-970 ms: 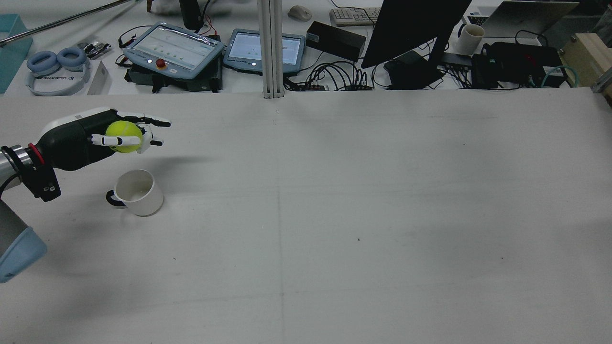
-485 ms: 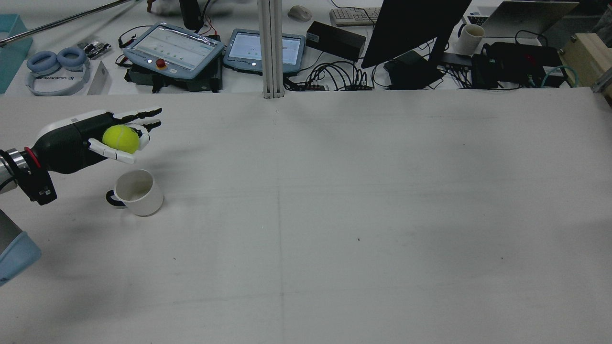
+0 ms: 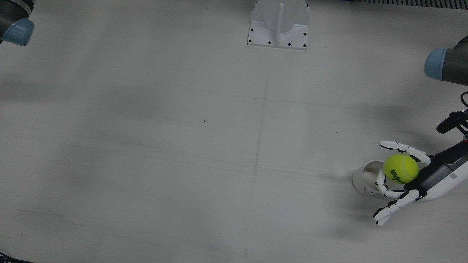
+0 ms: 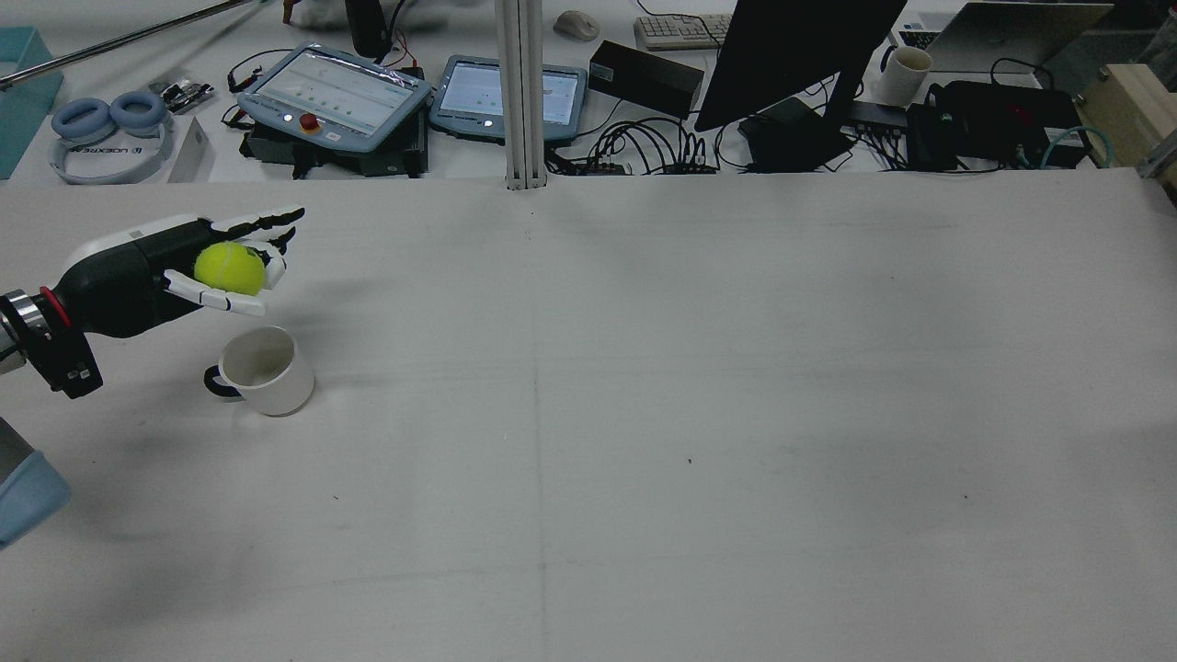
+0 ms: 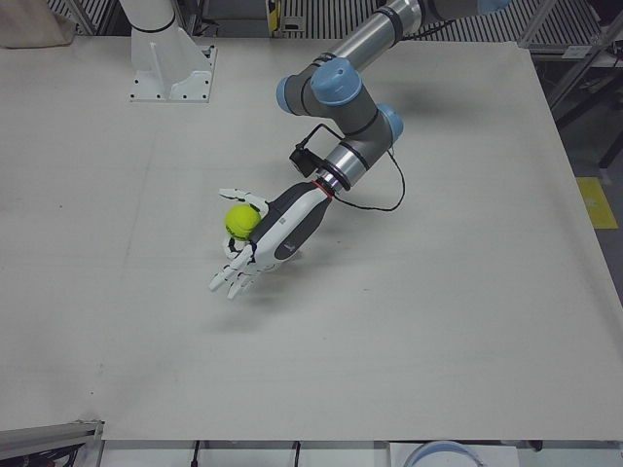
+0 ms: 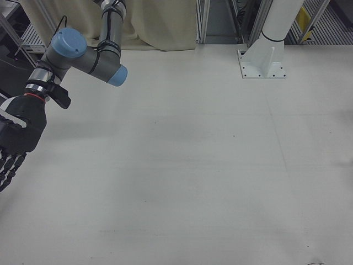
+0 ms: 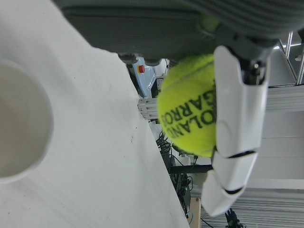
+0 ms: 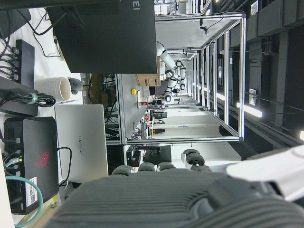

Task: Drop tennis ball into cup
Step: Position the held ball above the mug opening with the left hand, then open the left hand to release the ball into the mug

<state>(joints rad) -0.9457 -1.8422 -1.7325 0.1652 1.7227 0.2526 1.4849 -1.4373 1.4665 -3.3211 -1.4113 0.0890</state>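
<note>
Resting in the left robot hand (image 4: 175, 267), the tennis ball (image 4: 229, 268) lay cradled on the palm with the fingers (image 4: 267, 221) spread and loosely curved round it, held but not clamped. It hung above the worktop (image 4: 644, 414), just beyond the cup (image 4: 262, 370) on the side away from the robot in the rear view; from almost overhead it overlapped only the cup's edge (its mouth mostly showing beside the ball).

To do the drop well, the ball probably needed centring over the cup's mouth first, then lowering closer to the rim before the fingers let go, since a tennis ball released high or off-centre would likely bounce off the rim or tip the cup.

The right robot hand (image 6: 14, 138) hung well away from the cup, its fingers extended, holding nothing.
</note>
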